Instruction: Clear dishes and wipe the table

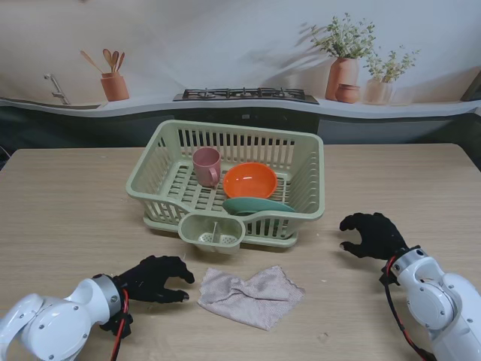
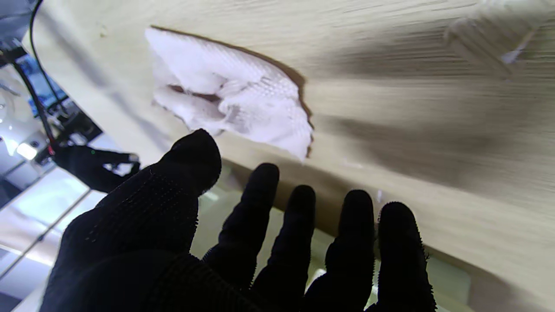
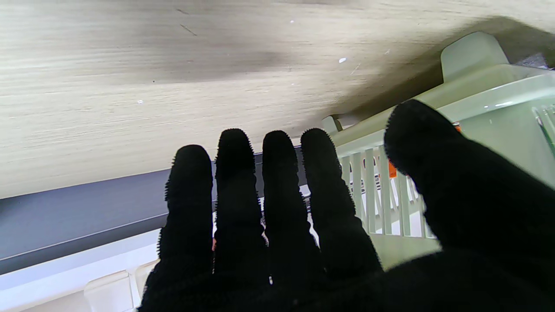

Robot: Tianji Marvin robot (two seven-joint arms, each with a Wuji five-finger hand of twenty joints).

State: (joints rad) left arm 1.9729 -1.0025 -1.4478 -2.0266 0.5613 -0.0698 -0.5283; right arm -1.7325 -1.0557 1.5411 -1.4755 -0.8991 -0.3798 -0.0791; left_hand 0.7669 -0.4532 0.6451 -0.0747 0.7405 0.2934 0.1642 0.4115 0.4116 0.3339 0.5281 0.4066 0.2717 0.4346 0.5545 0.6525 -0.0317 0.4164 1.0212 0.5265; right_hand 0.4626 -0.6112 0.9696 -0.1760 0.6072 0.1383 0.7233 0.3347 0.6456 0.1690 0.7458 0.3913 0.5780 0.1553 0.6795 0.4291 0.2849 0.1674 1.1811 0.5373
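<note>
Left hand (image 1: pixel 154 278), fingers spread, empty; cloth (image 1: pixel 252 295) just beside it at 3 o'clock, long axis left-right. Right hand (image 1: pixel 372 235), spread, empty, farther off.

black gloved fingers (image 3: pixel 277 195) spread, green rack (image 3: pixel 477 99) beside, wooden table (image 3: pixel 173 86)

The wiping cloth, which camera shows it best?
The stand view: the whole crumpled cloth lies unobstructed between the hands, nearer to me than the dish rack. The left wrist view shows it close but overexposed; the right wrist view misses it.

Cup (image 1: pixel 207 165), bowl (image 1: pixel 249 180) in rack (image 1: pixel 307 197); cloth (image 1: pixel 251 295) nearer me.
</note>
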